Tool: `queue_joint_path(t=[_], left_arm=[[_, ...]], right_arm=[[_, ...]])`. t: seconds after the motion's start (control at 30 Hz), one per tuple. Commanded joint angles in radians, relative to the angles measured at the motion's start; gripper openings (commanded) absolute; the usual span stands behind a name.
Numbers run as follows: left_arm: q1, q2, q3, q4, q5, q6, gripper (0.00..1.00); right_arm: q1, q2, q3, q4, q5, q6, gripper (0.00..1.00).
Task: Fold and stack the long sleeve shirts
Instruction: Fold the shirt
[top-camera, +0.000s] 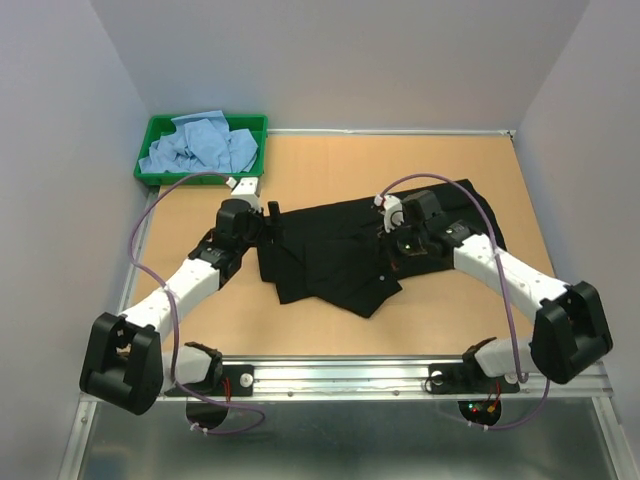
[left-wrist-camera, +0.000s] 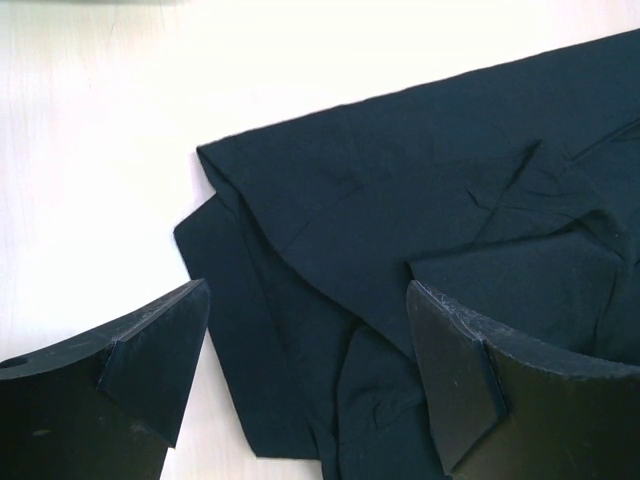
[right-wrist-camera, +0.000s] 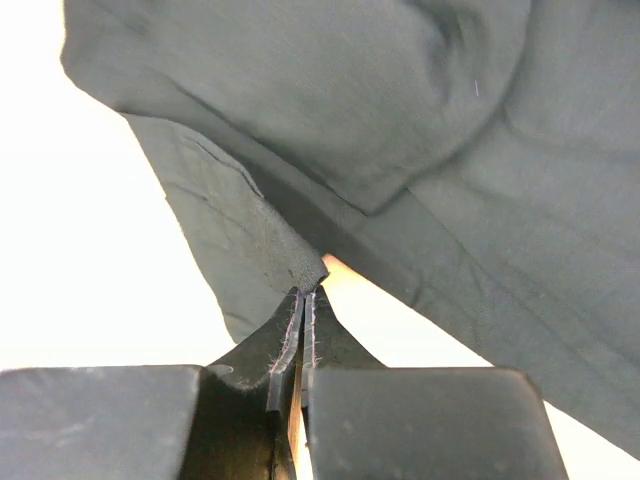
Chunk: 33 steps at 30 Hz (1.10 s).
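The black shirt (top-camera: 340, 250) lies rumpled and partly folded in the middle of the table. My left gripper (top-camera: 268, 222) is open and hovers over its left edge; in the left wrist view the fingers (left-wrist-camera: 150, 360) straddle a folded corner of the black cloth (left-wrist-camera: 400, 210) without holding it. My right gripper (top-camera: 392, 240) is over the shirt's middle, shut on an edge of the black cloth (right-wrist-camera: 250, 230), which it lifts off the table. Light blue shirts (top-camera: 200, 145) lie crumpled in the green tray (top-camera: 150, 135) at the back left.
Grey walls close in the table on the left, back and right. A metal rail (top-camera: 340, 378) runs along the near edge by the arm bases. Bare wood table (top-camera: 420, 320) shows around the shirt.
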<state>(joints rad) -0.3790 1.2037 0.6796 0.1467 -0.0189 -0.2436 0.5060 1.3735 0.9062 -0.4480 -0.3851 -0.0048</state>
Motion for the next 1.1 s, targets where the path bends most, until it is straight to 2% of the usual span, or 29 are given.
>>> queue_joint_path(t=[0.0, 0.17, 0.3, 0.43, 0.67, 0.9, 1.07], left_arm=[[-0.004, -0.076, 0.043, -0.053, -0.064, -0.022, 0.91], [-0.004, -0.206, 0.037, -0.134, -0.193, -0.045, 0.91], [-0.003, -0.288, -0.008, -0.145, -0.239, -0.039, 0.91], [-0.003, -0.368, -0.023, -0.194, -0.289, -0.045, 0.91], [-0.003, -0.539, -0.075, -0.196, -0.345, -0.077, 0.91], [-0.003, -0.616, -0.129, -0.180, -0.368, -0.077, 0.91], [-0.003, -0.610, -0.132, -0.164, -0.372, -0.079, 0.91]], right_arm=[[0.011, -0.111, 0.117, -0.101, -0.086, -0.072, 0.00], [0.011, -0.211, 0.141, -0.142, -0.127, -0.078, 0.01], [0.011, -0.300, 0.158, -0.144, -0.166, -0.069, 0.01], [0.012, -0.416, 0.169, -0.149, -0.282, -0.058, 0.00], [0.011, -0.545, 0.191, -0.193, -0.322, -0.066, 0.00], [0.011, -0.631, 0.204, -0.237, -0.382, -0.052, 0.00], [0.011, -0.666, 0.232, -0.297, -0.425, -0.052, 0.01]])
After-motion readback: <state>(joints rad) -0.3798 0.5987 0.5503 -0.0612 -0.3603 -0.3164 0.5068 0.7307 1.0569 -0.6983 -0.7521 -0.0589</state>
